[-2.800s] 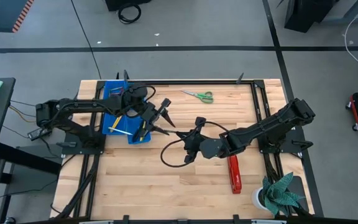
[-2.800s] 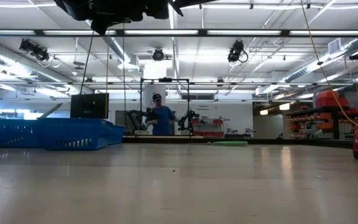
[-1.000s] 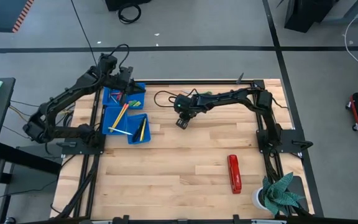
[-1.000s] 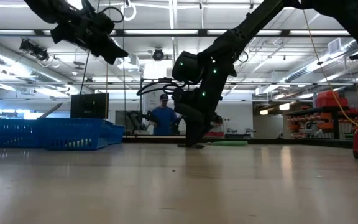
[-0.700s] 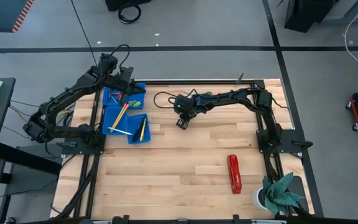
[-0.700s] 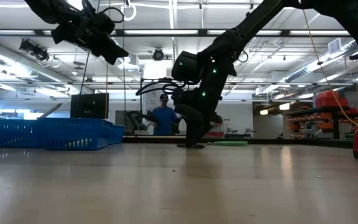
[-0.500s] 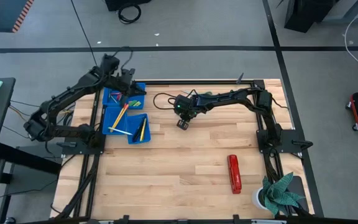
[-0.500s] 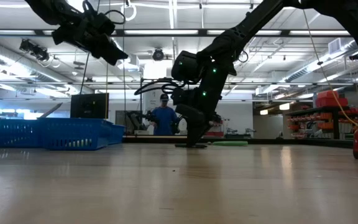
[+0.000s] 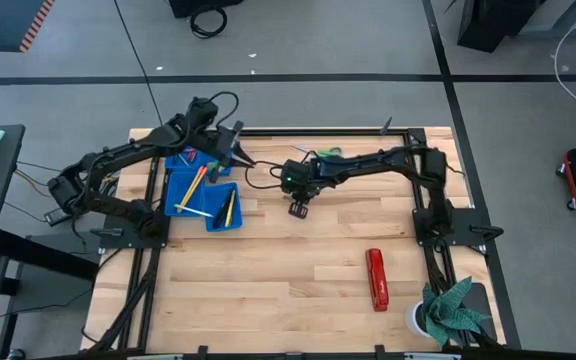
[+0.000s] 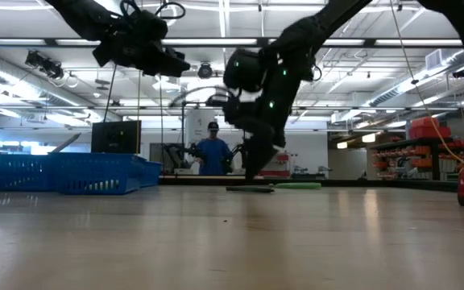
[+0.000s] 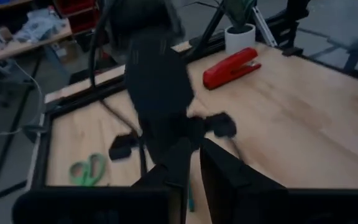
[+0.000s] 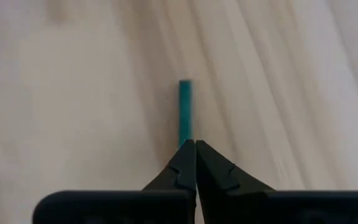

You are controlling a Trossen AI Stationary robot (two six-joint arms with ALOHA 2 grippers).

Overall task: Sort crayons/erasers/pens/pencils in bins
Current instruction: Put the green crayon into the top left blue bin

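A short teal-green crayon point(image 12: 184, 112) lies flat on the bare wood near the table's middle, and shows as a low dark stick point(image 10: 248, 189) in the low view. My right gripper point(image 12: 196, 144) hangs just above its near end, pointing steeply down, fingers shut. My left gripper point(image 11: 191, 171) hovers high beside the blue bins point(image 9: 190, 190), pointing toward the right arm. Its fingers stand a narrow gap apart with nothing between them. The bins hold yellow and orange pencils point(image 9: 193, 185) and other sticks. My right gripper's shut fingertips point(image 12: 185, 155) stand over the crayon's near end and hide it, so I cannot tell whether they touch it. The seam between the fingers lies beside the crayon, not on it. The crayon lies flat on the table.
Green-handled scissors point(image 9: 328, 153) lie near the far edge behind the right arm. A red stapler point(image 9: 376, 280) lies toward the near right, and a potted plant point(image 9: 450, 310) stands at the near right corner. Bare wood stretches across the middle and near side.
My left gripper has swung from over the far bins toward the table's right, nearer the right arm, rolling as it went. My right gripper has lifted a little off the table and shifted slightly toward the near edge. The crayon stays on the wood.
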